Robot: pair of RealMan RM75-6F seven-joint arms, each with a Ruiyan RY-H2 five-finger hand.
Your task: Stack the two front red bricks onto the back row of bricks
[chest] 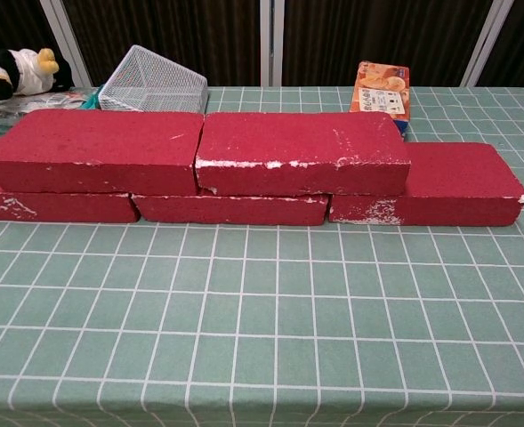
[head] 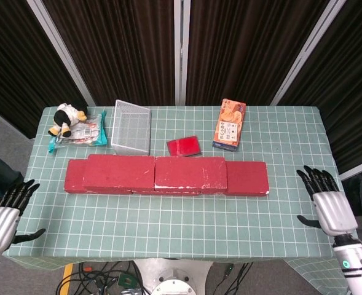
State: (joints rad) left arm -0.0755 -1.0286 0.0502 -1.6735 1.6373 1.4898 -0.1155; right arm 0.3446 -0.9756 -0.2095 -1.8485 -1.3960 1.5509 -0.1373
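Two stacked bricks point(head: 155, 173) mid-table, left hand point(head: 2, 220), right hand point(head: 328, 205) well apart, fingers spread, empty

Hiding most of the bottom row of red bricks point(chest: 230, 209) beneath the two upper red bricks point(chest: 302, 151); cropping the plush panda toy point(chest: 12, 71) at the chest view's left edge.

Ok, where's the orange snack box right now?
The orange snack box lies at the back of the table, right of centre in the head view, behind the brick wall. The small red packet lies just to its left.
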